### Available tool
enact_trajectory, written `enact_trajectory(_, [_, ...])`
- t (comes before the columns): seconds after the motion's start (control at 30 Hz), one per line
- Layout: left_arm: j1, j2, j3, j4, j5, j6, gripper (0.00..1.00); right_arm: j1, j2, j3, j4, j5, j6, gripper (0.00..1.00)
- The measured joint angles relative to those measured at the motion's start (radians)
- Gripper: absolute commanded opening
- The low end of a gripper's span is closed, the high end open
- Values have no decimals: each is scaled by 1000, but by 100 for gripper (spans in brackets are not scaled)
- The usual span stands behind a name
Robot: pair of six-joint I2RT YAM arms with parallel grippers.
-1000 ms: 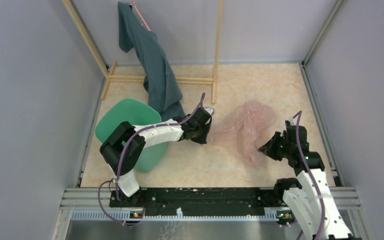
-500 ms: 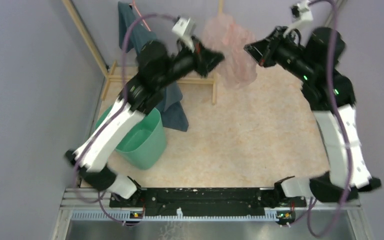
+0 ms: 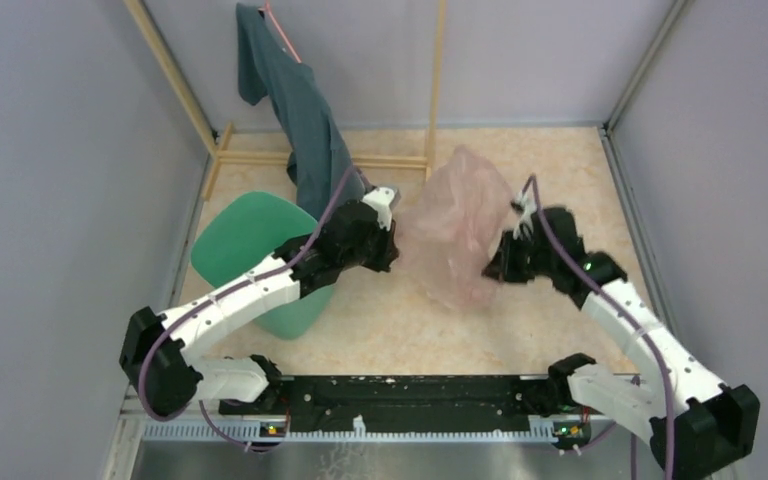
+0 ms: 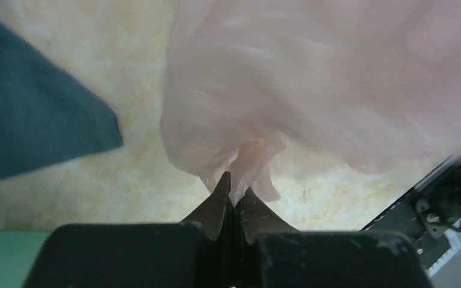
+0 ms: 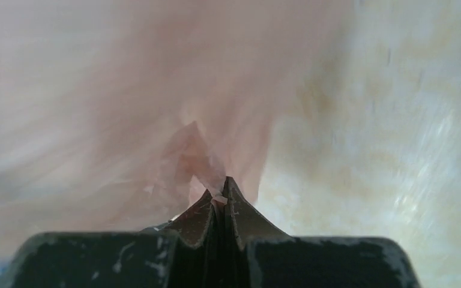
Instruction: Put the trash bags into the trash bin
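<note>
The pale pink trash bag (image 3: 455, 232) hangs stretched between my two grippers above the floor's middle. My left gripper (image 3: 388, 245) is shut on its left edge; in the left wrist view the film (image 4: 312, 84) is pinched between the closed fingertips (image 4: 235, 191). My right gripper (image 3: 500, 262) is shut on its right edge; in the right wrist view the film (image 5: 126, 96) is pinched at the closed tips (image 5: 219, 189). The mint-green trash bin (image 3: 245, 240) stands at the left, partly hidden by my left arm, with its opening partly visible.
A dark teal garment (image 3: 310, 130) hangs from a wooden rack (image 3: 430, 90) at the back and reaches down beside the bin; it also shows in the left wrist view (image 4: 30, 102). Grey walls close the cell on three sides. A metal rail (image 3: 410, 390) runs along the near edge.
Both arms have come down from a high raised pose near the rack. The bag, still held at both edges, is now low over the floor, to the right of the bin.
</note>
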Motion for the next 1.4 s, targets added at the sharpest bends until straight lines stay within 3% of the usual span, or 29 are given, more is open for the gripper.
enact_trajectory(0.1, [0,8,137,-74,9,29,0,0,102,376,-127,24,-62,0])
enact_trajectory(0.17, [0,21,340,-66,50,50,0,0,197,729,-126,24,-103,0])
enact_trajectory(0.23, [-2,12,506,24,112,63,0,0,244,996,-92,14,-126,0])
enact_trajectory(0.3, [-8,-62,542,166,147,72,0,0,208,1120,10,-6,-143,0])
enact_trajectory(0.4, [-17,-241,394,293,113,60,0,0,6,970,128,-31,-146,0])
enact_trajectory(0.5, [-17,-310,245,316,34,21,0,0,-164,660,225,-53,-114,0])
enact_trajectory(0.6, [-16,-234,85,227,-32,-32,0,0,-156,291,285,-72,-49,0])
enact_trajectory(0.7, [-15,-96,-27,74,-71,-56,0,0,-44,18,153,-58,-3,0])
enact_trajectory(0.8, [-13,-58,-8,-48,-68,-30,0,0,13,82,-48,-47,-19,0])
enact_trajectory(0.93, [-12,-55,324,-76,19,37,0,0,150,669,-138,-28,-92,0])
enact_trajectory(1.0, [-13,-79,479,28,97,54,0,0,193,973,-106,-33,-112,0])
enact_trajectory(1.07, [-13,-171,506,163,152,55,0,0,151,1114,-2,-50,-113,0])
enact_trajectory(1.13, [-14,-283,438,242,155,48,0,0,30,1065,93,-74,-108,0])
enact_trajectory(1.23, [-14,-438,287,289,63,14,0,0,-168,850,180,-82,-101,0])
enact_trajectory(1.3, [-14,-447,199,257,-24,-14,0,0,-216,664,208,-69,-95,0])
enact_trajectory(1.4, [-13,-366,56,114,-130,-47,0,0,-156,336,185,-9,-85,0])
